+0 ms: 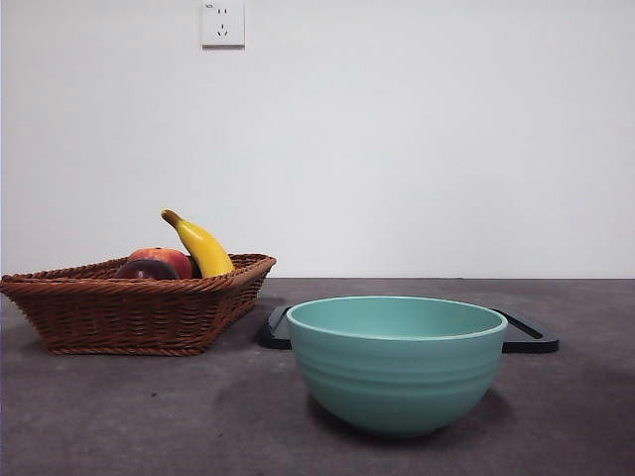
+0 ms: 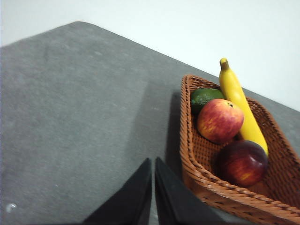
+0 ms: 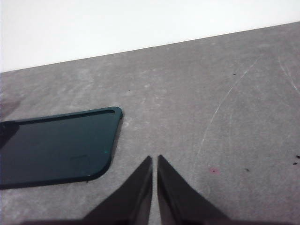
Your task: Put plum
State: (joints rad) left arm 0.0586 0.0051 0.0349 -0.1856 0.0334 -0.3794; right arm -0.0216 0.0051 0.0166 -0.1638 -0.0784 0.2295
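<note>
The dark maroon plum (image 2: 242,162) lies in the brown wicker basket (image 2: 206,185), beside a red-orange apple (image 2: 220,120); in the front view only the plum's top (image 1: 145,270) shows over the basket's rim (image 1: 129,312). My left gripper (image 2: 153,161) is shut and empty, over the bare table just beside the basket's near wall. My right gripper (image 3: 154,159) is shut and empty, over the table next to a dark tray (image 3: 56,145). Neither gripper shows in the front view.
The basket also holds a yellow banana (image 1: 201,245) and a green fruit (image 2: 204,97). A teal bowl (image 1: 397,362) stands at the front centre, the dark flat tray (image 1: 526,335) behind it. A white wall is at the back.
</note>
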